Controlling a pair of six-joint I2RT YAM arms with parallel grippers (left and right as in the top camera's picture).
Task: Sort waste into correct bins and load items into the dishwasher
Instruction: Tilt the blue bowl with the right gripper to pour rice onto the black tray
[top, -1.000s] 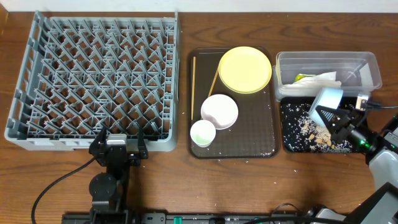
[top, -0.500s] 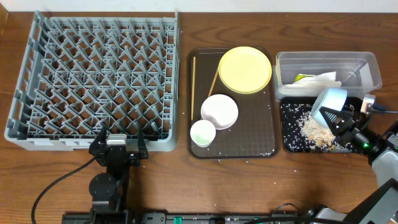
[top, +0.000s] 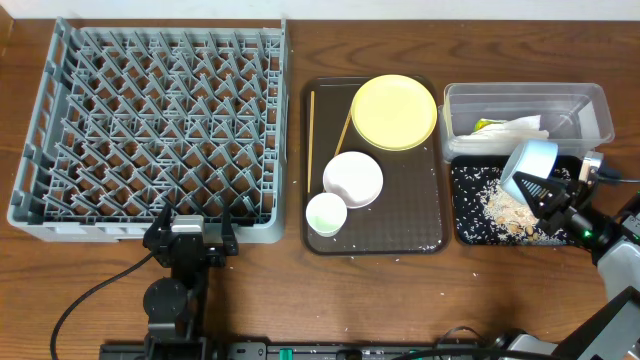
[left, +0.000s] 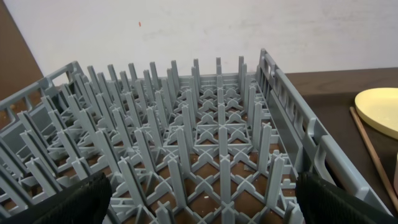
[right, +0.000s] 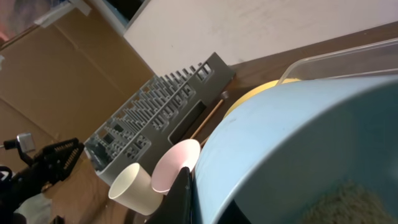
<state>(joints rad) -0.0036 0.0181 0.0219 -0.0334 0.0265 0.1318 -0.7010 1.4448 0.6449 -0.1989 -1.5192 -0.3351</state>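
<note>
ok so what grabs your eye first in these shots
The big grey dish rack fills the left side of the overhead view. At far right, the right gripper is shut on a light blue bowl tipped over the black tray, where pale crumbs lie piled.

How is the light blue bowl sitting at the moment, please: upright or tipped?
Tipped. The light blue bowl leans on its side above the black tray, right over the heap of crumbs lying there.

Site: robot lab bench | evidence: wooden table (top: 400, 300), loose black cable (top: 85, 300), bare white wall (left: 249, 31) ahead of left gripper (left: 208, 208), cardboard panels (right: 56, 81)
</note>
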